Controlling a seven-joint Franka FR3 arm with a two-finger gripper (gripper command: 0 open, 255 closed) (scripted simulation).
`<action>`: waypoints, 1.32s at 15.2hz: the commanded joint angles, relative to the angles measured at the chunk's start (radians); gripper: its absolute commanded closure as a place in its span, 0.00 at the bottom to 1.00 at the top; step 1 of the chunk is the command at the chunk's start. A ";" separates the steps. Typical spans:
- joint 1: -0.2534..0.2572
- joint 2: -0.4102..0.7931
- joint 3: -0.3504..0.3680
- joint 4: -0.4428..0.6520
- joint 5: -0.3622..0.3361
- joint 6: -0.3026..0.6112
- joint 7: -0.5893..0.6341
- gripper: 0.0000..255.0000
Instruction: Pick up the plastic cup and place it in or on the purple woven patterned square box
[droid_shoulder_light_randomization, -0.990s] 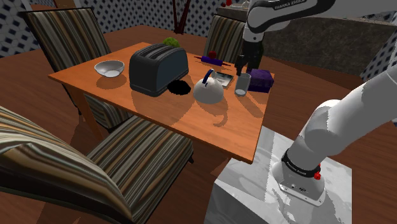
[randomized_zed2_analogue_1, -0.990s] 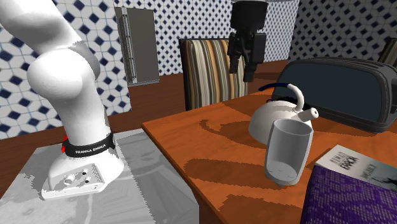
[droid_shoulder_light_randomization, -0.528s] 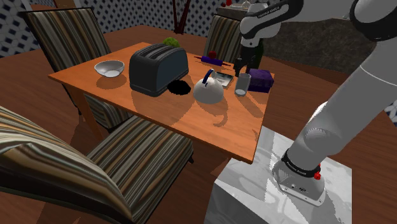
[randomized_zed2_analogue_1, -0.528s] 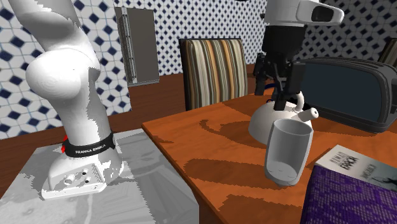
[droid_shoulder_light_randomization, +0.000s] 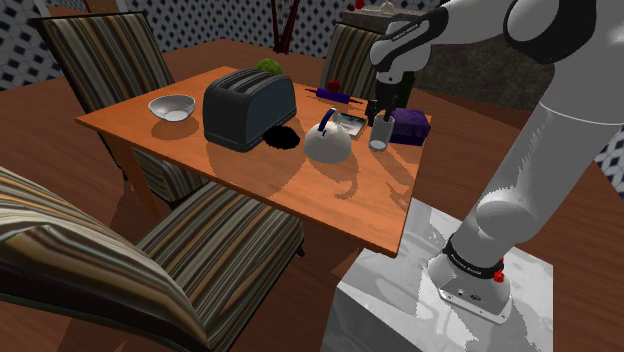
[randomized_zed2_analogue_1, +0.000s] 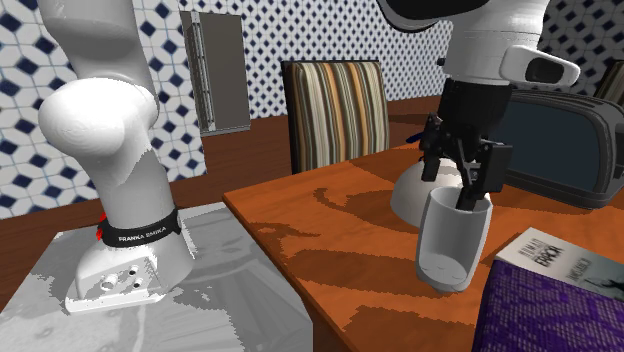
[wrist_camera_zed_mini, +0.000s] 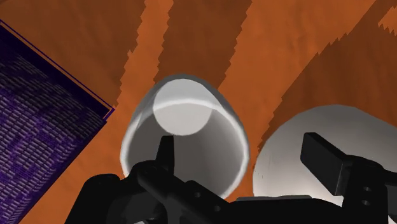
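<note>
Cup stands upright on the table, mouth up, empty. It sits between the kettle on the shoulder view's left and the purple woven box on that view's right. It is just beside both and, as far as I can tell, touches neither.

Gripper is directly above the cup, pointing down along the cup's vertical axis. Fingers spread, nothing gripped.

Wrist view: one finger hangs over the cup's open mouth and the other over the kettle's dome. The jaws therefore straddle the cup wall on the kettle side, not the whole cup.

Second exterior view: the lower fingertip is at rim level, just dipping into the mouth. Contact with the wall cannot be made out.

Judgement:
- Step in hand: descent to a rim pinch.
- Key relation: the cup wall lies between the fingers, straight below.
- Next move: a short drop, then closing across the wall.
- Risks: the outer finger is near the kettle and may graze it; a thin-wall pinch may tilt the cup.
- The box is close by, on the side of the cup away from the kettle, so the carry looks short
</note>
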 joint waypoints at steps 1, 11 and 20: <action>0.000 0.012 0.001 -0.015 0.007 0.026 -0.005 0.00; -0.001 0.022 0.001 -0.027 0.013 0.046 -0.009 1.00; -0.001 0.022 0.001 -0.027 0.013 0.046 -0.009 1.00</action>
